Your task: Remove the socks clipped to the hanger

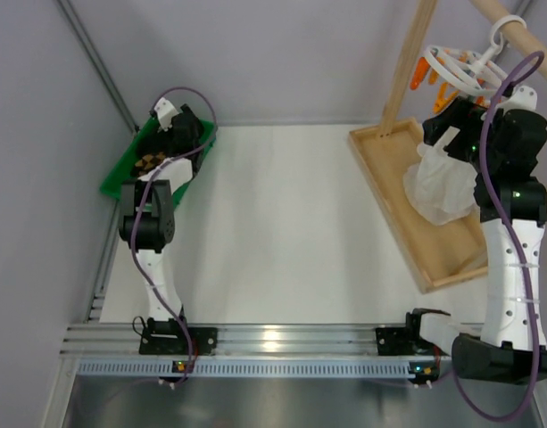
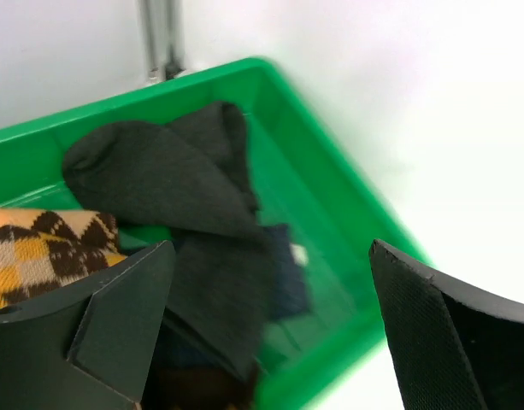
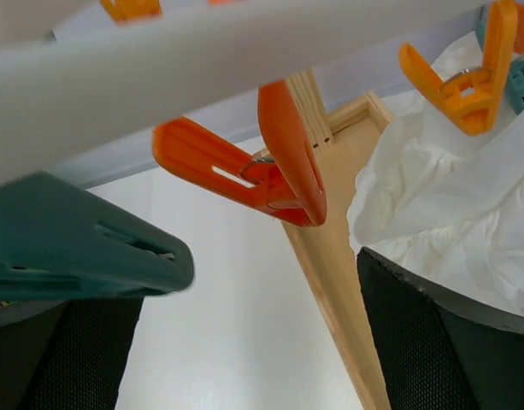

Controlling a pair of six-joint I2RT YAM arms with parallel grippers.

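Dark socks [image 2: 172,184] and an orange-tan argyle sock [image 2: 39,252] lie in a green bin [image 2: 321,184]; the bin [image 1: 121,169] shows at the far left in the top view. My left gripper [image 2: 270,316] hangs open and empty over the bin. The white ring hanger [image 1: 460,67] hangs from a wooden rod at the far right. My right gripper [image 3: 244,342] is open and empty just under the hanger's ring [image 3: 202,51], below an orange clip [image 3: 262,171] and a teal clip [image 3: 82,248]. No sock shows on the clips in view.
A large white cloth [image 1: 438,183] hangs by the right arm over the wooden rack's tray base [image 1: 416,241]. A wooden post [image 1: 407,67] rises from the tray. Grey walls stand behind and to the left.
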